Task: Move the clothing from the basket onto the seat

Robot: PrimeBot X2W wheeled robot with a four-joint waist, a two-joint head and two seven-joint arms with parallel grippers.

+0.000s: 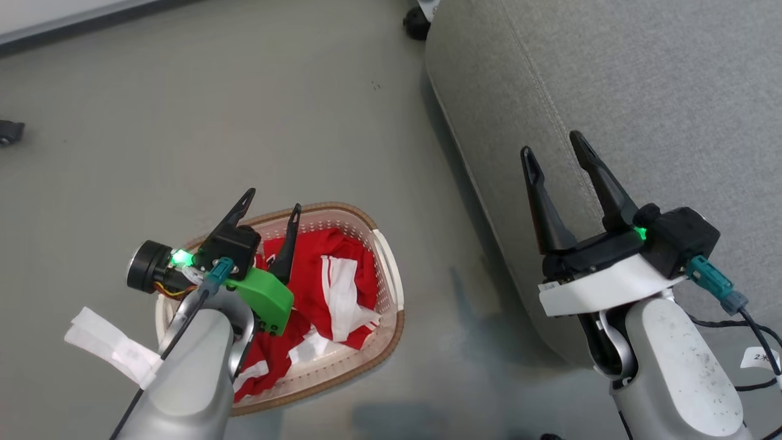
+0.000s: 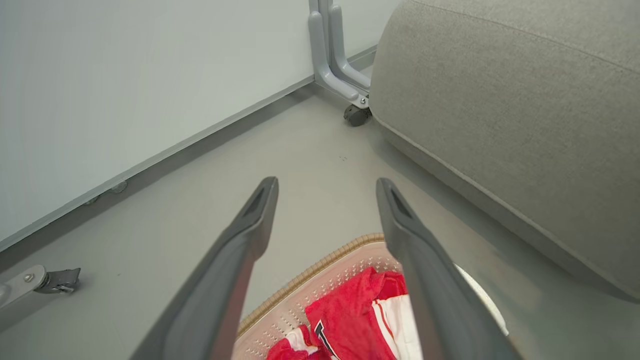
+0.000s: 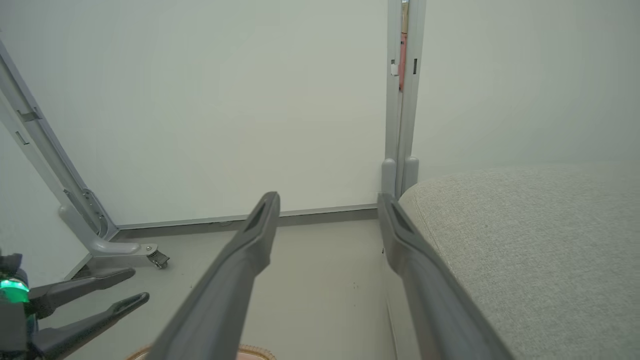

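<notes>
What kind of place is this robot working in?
Probably a lab or test room staged as a home: a bare grey floor, pale partition panels on wheeled frames, and a grey seat beside a laundry basket of red clothing.

The clothing (image 1: 317, 287) lies in the basket (image 1: 391, 287), left of the seat (image 1: 611, 91).

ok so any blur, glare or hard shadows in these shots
head view: sharp, soft even light, faint shadows on the floor beside the basket, green lamp glowing by the left claw; left wrist view: its fingers soft close up, seat sharp; right wrist view: flat pale wall, right claw soft too
</notes>
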